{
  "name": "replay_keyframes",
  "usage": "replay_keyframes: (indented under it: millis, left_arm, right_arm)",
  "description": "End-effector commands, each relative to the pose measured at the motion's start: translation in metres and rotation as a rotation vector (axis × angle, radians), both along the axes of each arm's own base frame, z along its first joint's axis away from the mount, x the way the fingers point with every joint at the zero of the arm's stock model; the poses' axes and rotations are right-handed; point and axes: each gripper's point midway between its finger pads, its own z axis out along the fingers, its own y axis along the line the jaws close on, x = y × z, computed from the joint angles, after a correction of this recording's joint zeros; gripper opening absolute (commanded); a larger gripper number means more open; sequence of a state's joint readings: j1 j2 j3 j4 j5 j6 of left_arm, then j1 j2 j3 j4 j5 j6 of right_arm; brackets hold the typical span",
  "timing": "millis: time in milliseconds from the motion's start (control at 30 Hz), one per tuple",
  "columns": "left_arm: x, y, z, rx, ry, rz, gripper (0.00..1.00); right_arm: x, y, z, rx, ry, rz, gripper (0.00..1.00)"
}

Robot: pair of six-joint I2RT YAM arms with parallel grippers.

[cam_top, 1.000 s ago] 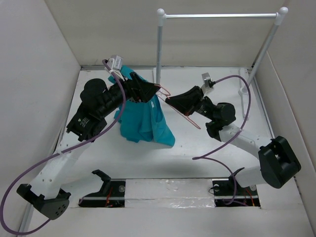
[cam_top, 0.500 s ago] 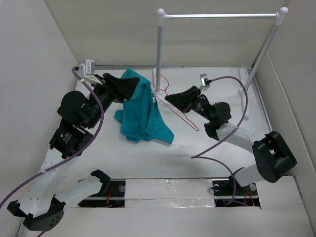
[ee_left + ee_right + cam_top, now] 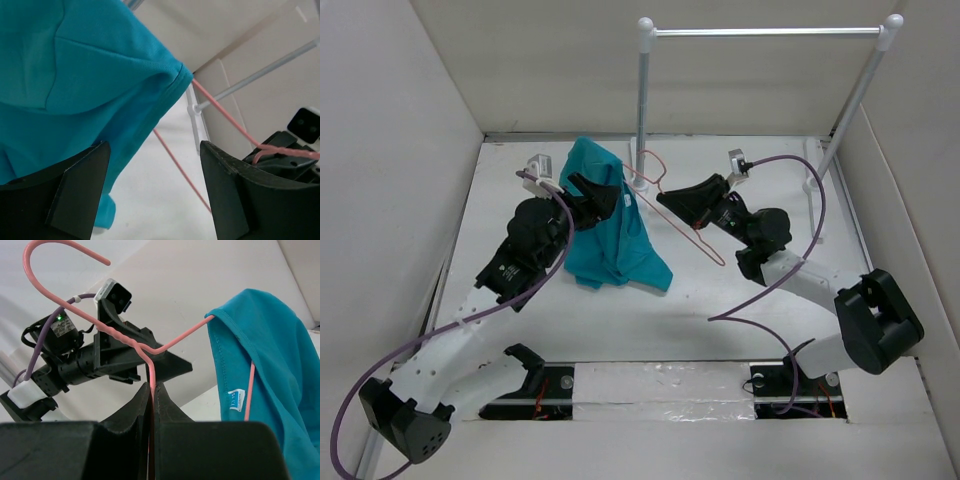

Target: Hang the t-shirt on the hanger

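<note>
Right wrist view: the t-shirt (image 3: 270, 360) hangs from 1 shoulder of the hanger (image 3: 122, 336). The bend of the wire is pushed in at the collar, and the lower wire runs down inside past a small white label (image 3: 233, 400). The other shoulder and the hook are bare, so I judge the job roughly half done.

The cloth is plain teal, soft and creased, with a stitched collar seam. From above it falls in a loose bunch, and its lower folds seem to rest on the table (image 3: 620, 320) left of centre, in front of the rail (image 3: 765, 32).

The right gripper (image 3: 151, 390) has its jaws pressed together on the wire just below the twisted neck. That grip likely keeps the hanger lifted and steady, tilted toward the other arm, so the neck opening can be worked over it.

The left gripper (image 3: 152, 150) has its 2 fingers well apart, holding nothing. The shirt's shoulder fabric sits just above and beyond them, and the hanger wire crosses the gap farther off. It looks placed to take a fresh hold of the cloth and draw it across to the bare shoulder.
</note>
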State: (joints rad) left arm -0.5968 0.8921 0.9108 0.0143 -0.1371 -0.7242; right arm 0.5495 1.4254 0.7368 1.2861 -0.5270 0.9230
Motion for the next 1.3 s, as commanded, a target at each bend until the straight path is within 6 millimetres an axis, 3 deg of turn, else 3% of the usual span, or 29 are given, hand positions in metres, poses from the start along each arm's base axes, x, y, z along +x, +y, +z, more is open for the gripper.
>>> replay_keyframes:
  millis: [0,133,167,200,267,367,600,733,933,1267]
  left_arm:
    - [0.009,-0.003,0.061,-0.145,-0.150,0.025,0.70]
    - [0.013,-0.005,0.064,-0.237,-0.192,0.031,0.70]
    - [0.011,-0.001,0.076,-0.287,-0.242,0.043,0.72]
    - [0.012,0.000,0.067,-0.303,-0.231,0.054,0.72]
    - [0.013,0.004,0.069,-0.328,-0.247,0.074,0.72]
    - [0.026,-0.003,0.058,-0.300,-0.194,0.085,0.74]
    - [0.040,-0.004,0.072,-0.360,-0.236,0.127,0.74]
    - [0.053,-0.006,0.069,-0.370,-0.219,0.158,0.73]
    - [0.055,-0.008,0.076,-0.422,-0.245,0.154,0.69]
    - [0.057,-0.027,0.084,-0.419,-0.257,0.069,0.37]
  right_arm:
    - [-0.058,-0.039,0.087,0.271,-0.432,-0.037,0.00]
    - [-0.062,-0.034,0.086,0.280,-0.432,-0.016,0.00]
    - [-0.061,-0.035,0.085,0.278,-0.427,-0.019,0.00]
    - [-0.060,-0.034,0.085,0.277,-0.427,-0.024,0.00]
    - [-0.060,-0.033,0.084,0.267,-0.429,-0.018,0.00]
    - [-0.061,-0.032,0.084,0.264,-0.430,-0.014,0.00]
    - [-0.064,-0.028,0.081,0.258,-0.434,0.002,0.00]
    - [-0.065,-0.026,0.080,0.250,-0.440,0.016,0.00]
    - [-0.066,-0.022,0.075,0.238,-0.433,0.030,0.00]
    - [-0.066,-0.012,0.071,0.212,-0.419,0.044,0.00]
